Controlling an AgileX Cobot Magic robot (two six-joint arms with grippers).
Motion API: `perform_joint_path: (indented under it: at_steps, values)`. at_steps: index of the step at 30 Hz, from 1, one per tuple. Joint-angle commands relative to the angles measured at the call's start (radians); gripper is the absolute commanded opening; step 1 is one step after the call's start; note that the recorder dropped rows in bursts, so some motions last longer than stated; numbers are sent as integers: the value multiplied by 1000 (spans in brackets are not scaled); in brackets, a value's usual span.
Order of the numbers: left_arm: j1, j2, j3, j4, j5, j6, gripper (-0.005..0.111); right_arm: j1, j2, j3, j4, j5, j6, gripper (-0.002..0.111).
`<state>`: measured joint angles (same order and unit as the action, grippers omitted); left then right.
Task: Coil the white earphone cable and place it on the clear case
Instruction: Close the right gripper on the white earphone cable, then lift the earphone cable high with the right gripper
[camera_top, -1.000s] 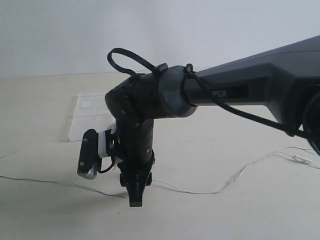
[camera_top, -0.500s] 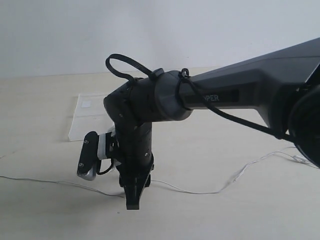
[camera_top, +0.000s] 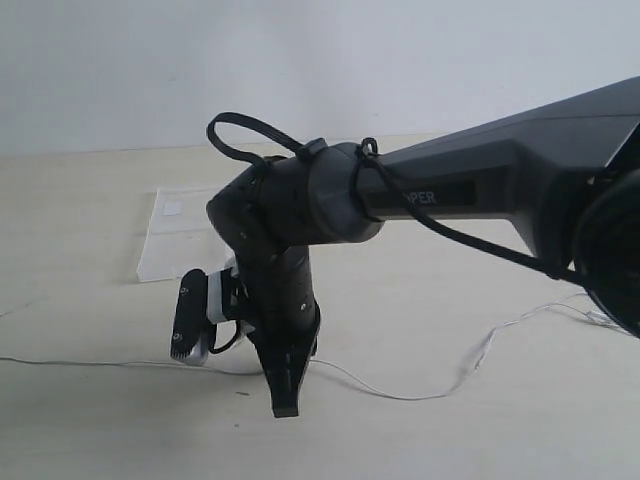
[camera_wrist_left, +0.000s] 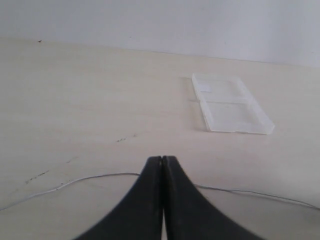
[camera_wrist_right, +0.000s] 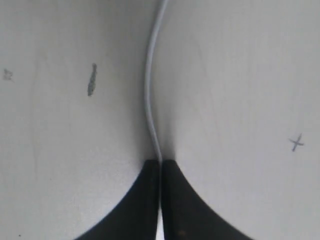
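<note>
**My right claw just bit down on the wire**

A moment ago my right claw (camera_top: 287, 402) hung a little above the tabletop (camera_top: 470, 445) with its two fingers apart. Now it has dropped lower, and the fingers have snapped tight together. Looking down along it, I see the white earphone cable (camera_wrist_right: 148, 85) run straight into the crack between the fingers and stop there. So I think I have pinched it, though the held bit itself is hidden.

The rest of the white earphone cable lies loose on the tabletop. It runs in a long thin line from the left edge, past my claw, and off to the right. No part of it is rolled up yet.

The clear case (camera_top: 175, 232) sits flat at the far left, behind my arm and well apart from the wire. Nothing is on it.

My left claw (camera_wrist_left: 163, 159) is squeezed tight too, but it holds nothing. The wire only passes by its tips.

So the catching part looks done. The winding and the carrying to the case are both left to do. The wire is very thin, so it could slip out when I lift.
</note>
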<state>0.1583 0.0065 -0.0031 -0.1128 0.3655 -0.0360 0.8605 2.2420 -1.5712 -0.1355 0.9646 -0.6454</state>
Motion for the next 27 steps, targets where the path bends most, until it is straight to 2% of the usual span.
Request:
perform_joint_path:
  at_steps: [1, 8, 13, 17, 20, 23, 27]
  values:
    - [3, -7, 3, 2, -5, 2, 0, 1, -31, 6, -31, 6, 62, 0]
    - [3, -7, 3, 2, -5, 2, 0, 1, -171, 6, -57, -51, 191, 0]
    - [3, -7, 3, 2, -5, 2, 0, 1, -335, 6, -75, -189, 348, 0]
    - [3, -7, 3, 2, -5, 2, 0, 1, -504, 6, -80, -326, 576, 0]
    - [3, -7, 3, 2, -5, 2, 0, 1, -625, 8, -115, -428, 635, 0]
    - [3, -7, 3, 2, -5, 2, 0, 1, -754, 8, -234, -508, 717, 0]
    - [3, -7, 3, 2, -5, 2, 0, 1, -841, 8, -493, -503, 855, 0]
